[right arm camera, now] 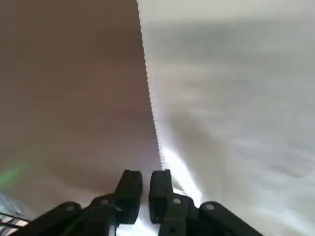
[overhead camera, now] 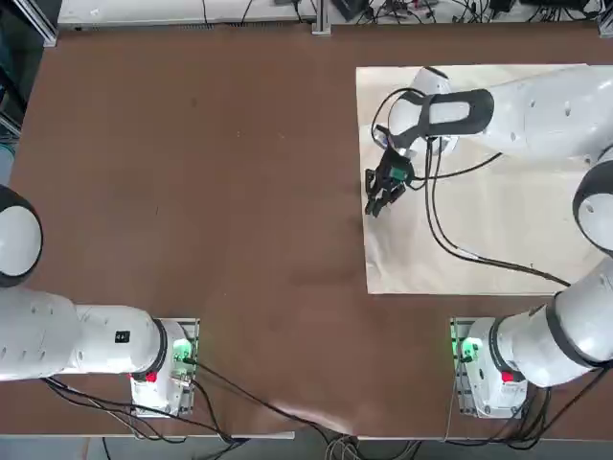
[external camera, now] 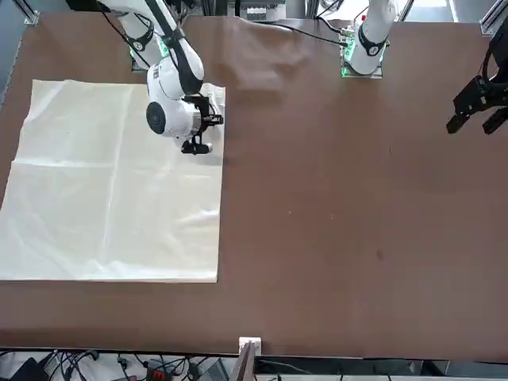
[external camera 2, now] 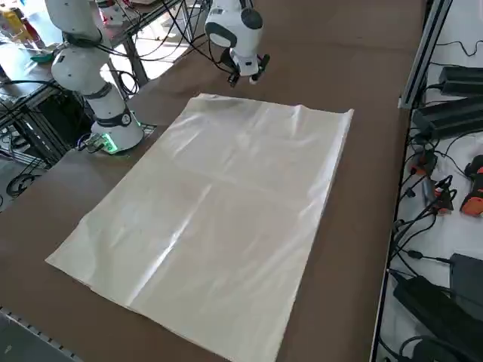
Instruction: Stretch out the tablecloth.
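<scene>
Tablecloth (external camera: 103, 190), creased rectangle, right gripper (right arm camera: 146, 173) over edge (right arm camera: 149, 88)

1. Bright, even light fills the top, front and right side views.
2. White glare flares between the right gripper's fingertips (right arm camera: 130, 189) and along the tablecloth (right arm camera: 236, 113).
3. A soft grey shadow band crosses the tablecloth.
4. The right wrist view looks blurry.

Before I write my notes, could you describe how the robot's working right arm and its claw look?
The right arm is white and rounded, with dark grey bands at its joints and black cables strung along it. Its base shows a green light and a red patch. The claw is black, with two blocky fingers and small round screws.
</scene>
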{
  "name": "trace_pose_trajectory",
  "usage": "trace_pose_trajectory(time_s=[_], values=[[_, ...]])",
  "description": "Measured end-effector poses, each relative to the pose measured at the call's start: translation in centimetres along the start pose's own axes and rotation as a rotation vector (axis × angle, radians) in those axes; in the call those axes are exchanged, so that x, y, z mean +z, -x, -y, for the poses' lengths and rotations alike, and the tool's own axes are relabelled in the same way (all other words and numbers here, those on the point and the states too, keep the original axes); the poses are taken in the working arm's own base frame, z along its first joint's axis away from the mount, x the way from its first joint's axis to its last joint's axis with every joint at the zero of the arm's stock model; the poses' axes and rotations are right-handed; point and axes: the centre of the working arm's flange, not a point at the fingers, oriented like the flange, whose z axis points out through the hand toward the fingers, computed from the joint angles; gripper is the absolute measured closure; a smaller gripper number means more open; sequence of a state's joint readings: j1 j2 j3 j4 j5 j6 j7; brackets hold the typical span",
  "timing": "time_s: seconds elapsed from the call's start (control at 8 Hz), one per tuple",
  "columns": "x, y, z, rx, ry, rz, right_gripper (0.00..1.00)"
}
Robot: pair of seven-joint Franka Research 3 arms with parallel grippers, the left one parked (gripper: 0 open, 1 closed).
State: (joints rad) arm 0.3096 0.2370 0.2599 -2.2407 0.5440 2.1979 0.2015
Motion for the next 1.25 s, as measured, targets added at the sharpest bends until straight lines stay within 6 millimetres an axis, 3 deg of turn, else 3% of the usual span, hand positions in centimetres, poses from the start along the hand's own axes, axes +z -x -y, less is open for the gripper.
trace_pose_trajectory(time_s=[0.62, 0.75, 1.0, 1.25], values=[[-20.2, -3.7, -3.1, -0.087, 0.182, -0.202, 0.77], [-23.8, -3.8, -3.5, -0.097, 0.214, -0.250, 0.71], [-30.8, -3.3, -4.3, -0.138, 0.263, -0.335, 0.38], [-36.5, -2.6, -6.1, -0.158, 0.270, -0.387, 0.01]])
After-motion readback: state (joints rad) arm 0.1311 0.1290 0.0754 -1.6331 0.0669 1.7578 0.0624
